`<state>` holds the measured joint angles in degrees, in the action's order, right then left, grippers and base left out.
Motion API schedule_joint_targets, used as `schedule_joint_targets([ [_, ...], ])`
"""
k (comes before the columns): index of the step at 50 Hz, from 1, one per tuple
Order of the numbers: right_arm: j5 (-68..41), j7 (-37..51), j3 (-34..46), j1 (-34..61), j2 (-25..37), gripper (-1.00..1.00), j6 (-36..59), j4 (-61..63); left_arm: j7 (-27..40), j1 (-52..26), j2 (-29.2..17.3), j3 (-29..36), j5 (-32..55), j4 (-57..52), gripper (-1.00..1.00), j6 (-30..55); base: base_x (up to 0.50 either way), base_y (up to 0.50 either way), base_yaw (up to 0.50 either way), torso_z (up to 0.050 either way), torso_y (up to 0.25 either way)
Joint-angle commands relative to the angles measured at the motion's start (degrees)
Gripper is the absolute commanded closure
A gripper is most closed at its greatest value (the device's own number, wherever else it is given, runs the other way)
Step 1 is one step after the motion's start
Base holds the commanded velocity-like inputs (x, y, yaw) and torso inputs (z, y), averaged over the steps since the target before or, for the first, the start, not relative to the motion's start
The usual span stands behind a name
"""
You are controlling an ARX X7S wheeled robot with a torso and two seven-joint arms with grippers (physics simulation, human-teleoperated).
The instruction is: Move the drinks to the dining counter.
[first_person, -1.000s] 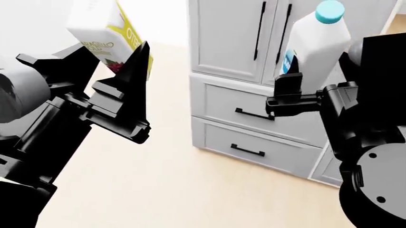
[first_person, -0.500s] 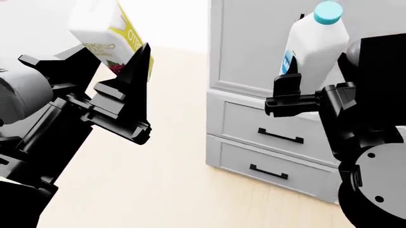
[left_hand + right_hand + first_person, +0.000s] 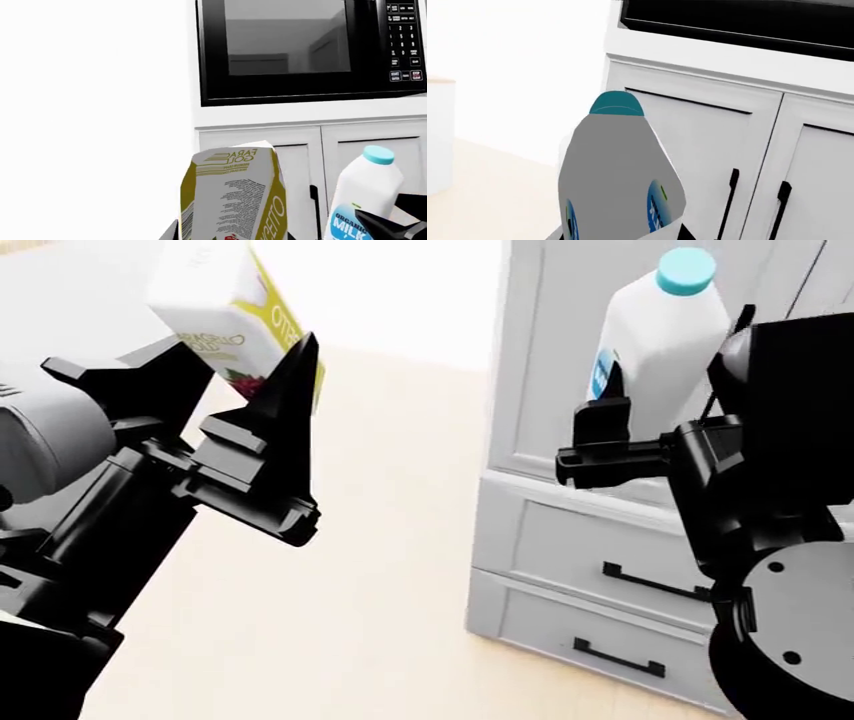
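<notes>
My left gripper (image 3: 200, 365) is shut on the small white and yellow-green carton (image 3: 214, 300), holding it high and tilted at the head view's left. In the left wrist view the carton (image 3: 233, 195) stands between the jaws, its raspberry picture just showing at the frame edge. My right gripper (image 3: 661, 410) is shut on the tall white bottle (image 3: 661, 335) with the teal cap and blue label. That bottle (image 3: 620, 175) fills the right wrist view and also shows as the white bottle (image 3: 363, 200) in the left wrist view. The dining counter is out of view.
A white cabinet (image 3: 601, 540) with black-handled drawers stands close at the right, behind the bottle. Above its doors (image 3: 760, 175) sits a black built-in microwave (image 3: 293, 50). Pale wood floor (image 3: 387, 590) spreads below and to the left, ending at a white wall.
The cabinet has slid to the right in the head view, so the view has swung left. Both grippers keep the same hold on the carton and the bottle.
</notes>
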<state>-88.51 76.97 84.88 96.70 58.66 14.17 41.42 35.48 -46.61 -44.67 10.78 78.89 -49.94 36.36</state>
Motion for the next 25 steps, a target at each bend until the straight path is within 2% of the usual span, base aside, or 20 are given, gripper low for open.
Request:
schedule_joint_targets([
  [1, 0.74, 0.39, -2.00, 1.89, -0.33, 1.00, 1.89, -0.53, 0.49, -0.94, 0.06, -0.63, 0.32, 0.27, 1.00, -0.38, 0.36, 0.45, 0.00, 0.000, 0.010],
  [25, 1.36, 0.51, -2.17, 0.87, -0.02, 1.00, 1.75, -0.08, 0.19, 0.00, 0.16, -0.15, -0.52, -0.15, 1.00, -0.65, 0.25, 0.57, 0.00, 0.000, 0.003],
])
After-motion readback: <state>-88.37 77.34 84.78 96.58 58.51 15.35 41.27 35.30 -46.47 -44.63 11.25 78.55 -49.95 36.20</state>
